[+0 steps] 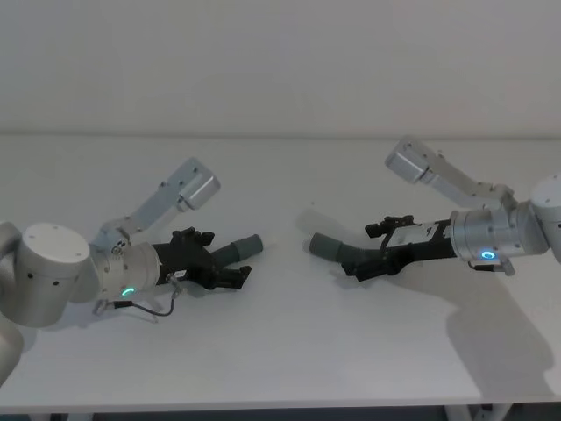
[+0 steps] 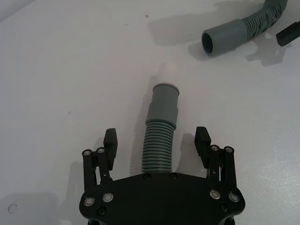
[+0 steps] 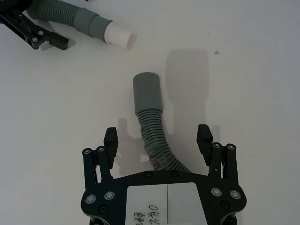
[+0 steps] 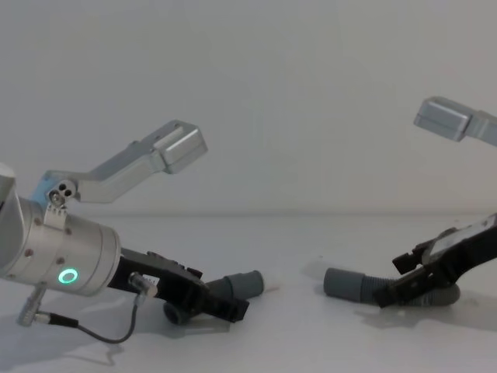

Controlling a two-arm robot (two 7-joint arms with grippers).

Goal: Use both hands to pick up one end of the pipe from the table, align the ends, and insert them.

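Tabletop (image 1: 289, 351): left hand (image 2: 156, 136) and right hand (image 3: 157, 134), fingers spread, straddle separate pipe pieces (image 1: 241, 250) (image 1: 331, 247).

The left gripper (image 2: 156, 136) and right gripper (image 3: 157, 134) are black, silver-screwed; behind the left sits a green-ringed silver wrist (image 1: 131, 267) with a cable (image 4: 78, 330), behind the right a white label (image 3: 166, 204).

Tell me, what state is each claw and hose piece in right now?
left claw: open, gripping nothing.
right claw: open, gripping nothing.
left hose piece: lying on the table between open fingers, unjoined.
right hose piece: lying between open fingers, unjoined.
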